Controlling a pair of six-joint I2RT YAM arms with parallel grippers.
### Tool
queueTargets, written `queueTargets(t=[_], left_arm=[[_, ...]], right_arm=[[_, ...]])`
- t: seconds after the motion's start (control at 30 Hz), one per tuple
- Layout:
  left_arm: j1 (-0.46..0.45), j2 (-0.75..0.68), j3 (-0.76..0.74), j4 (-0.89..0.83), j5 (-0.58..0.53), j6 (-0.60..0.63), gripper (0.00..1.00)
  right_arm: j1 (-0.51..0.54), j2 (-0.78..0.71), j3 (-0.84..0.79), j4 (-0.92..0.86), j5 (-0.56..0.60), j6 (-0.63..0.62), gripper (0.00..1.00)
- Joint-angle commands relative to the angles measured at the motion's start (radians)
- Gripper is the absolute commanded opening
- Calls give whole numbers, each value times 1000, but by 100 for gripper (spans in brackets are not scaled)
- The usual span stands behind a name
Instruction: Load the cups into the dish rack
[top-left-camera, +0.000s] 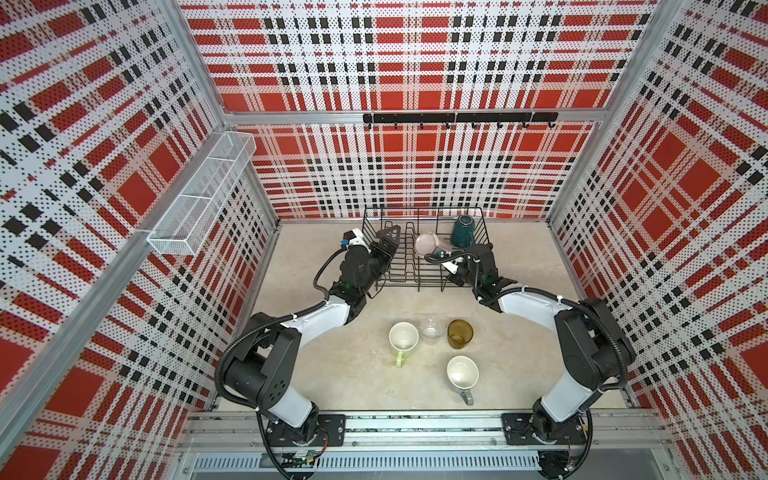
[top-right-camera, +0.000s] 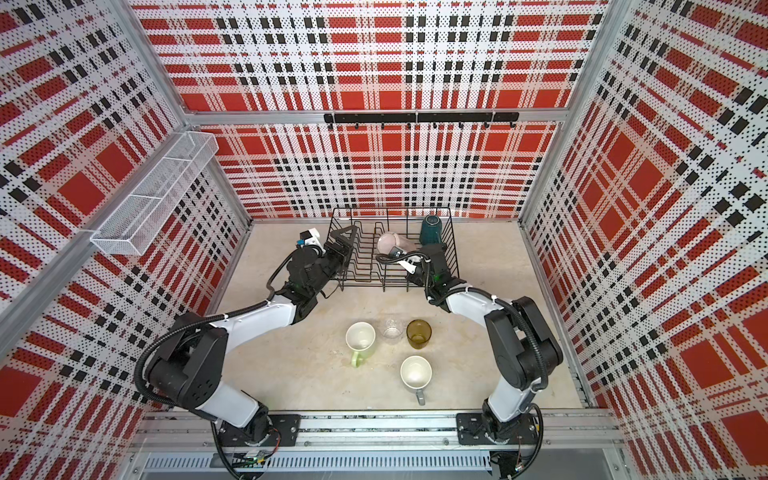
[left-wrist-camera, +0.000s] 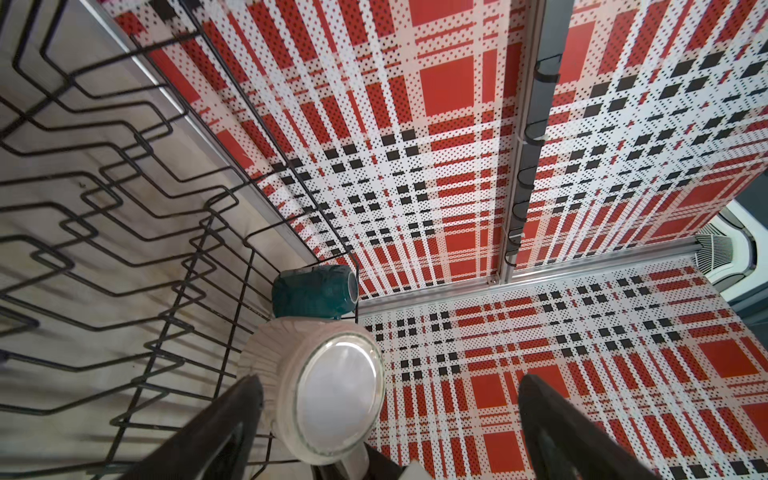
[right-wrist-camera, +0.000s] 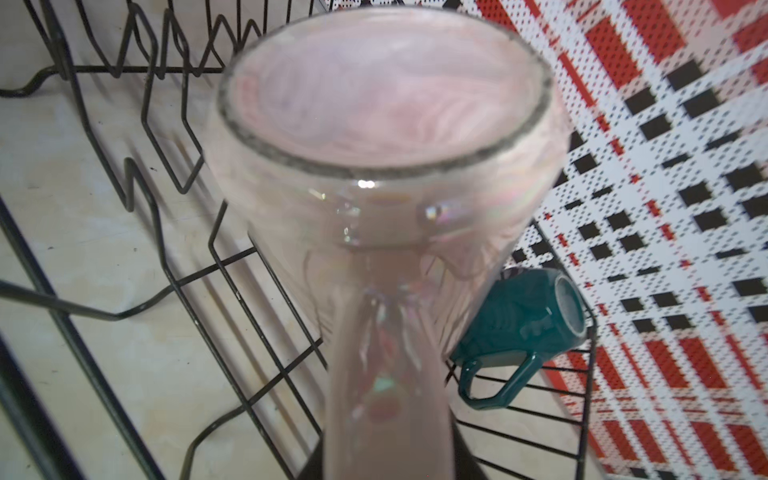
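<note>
Nearest you, toward the front edge of the tabletop (top-left-camera: 332, 374), the grey mug (top-left-camera: 462, 372) stands upright with its mouth open. Just beyond it, three more stand in a row across the middle: the green mug (top-left-camera: 403, 336), the glass (top-left-camera: 431, 330) and the tumbler (top-left-camera: 459, 333). None of the four is in a gripper, so by my count that is four cups left to load.

Further back, the rack (top-left-camera: 409, 266) sits against the far edge. Your left gripper (top-left-camera: 388, 245) is at the rack's left side, jaws spread wide and empty. Your right gripper (top-left-camera: 445, 257) reaches in over the rack's right half, jaws pressed together on the handle of the pink mug (top-left-camera: 426, 243). That mug is tipped base-up over the rack's wires. I cannot tell whether it touches them yet, so count it as in hand, not placed.

Farthest back, the teal mug (top-left-camera: 462, 230) is in the rack's far right corner, base up, near the pink mug. That one looks done: one cup loaded, one going in.
</note>
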Motion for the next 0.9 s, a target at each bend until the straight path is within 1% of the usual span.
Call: queueTargets(t=[0.0,0.07,0.17,0.37,0.47,0.6,0.73,0.77,0.87], left_arm=[[24,-68,-4,-52,-53,100,98],[35,-93,-11,-81,-71,133,98],[57,-137,-32,-115,-94,173,98],[120,-245,-86,-202,-153,257,98],[143,-311,-98,-286,-215,329,98],[180,-398,-120,-391,-283,395,98],[209,-465,-157,-439,-294,420,98],[246,-480,-167,-450,-296,426,98],[265,-512,-189,-468,-305,440,98]], right_arm=[[-35,18,107,71,-121,188,0],[-47,44,132,83,-133,245,0],[-49,95,176,102,-96,304,0],[-36,214,277,156,-31,467,0],[-21,269,324,164,30,478,0],[-19,332,387,152,40,500,0],[-20,398,459,119,55,466,0],[-20,415,473,118,56,462,0],[-21,464,528,99,53,458,0]])
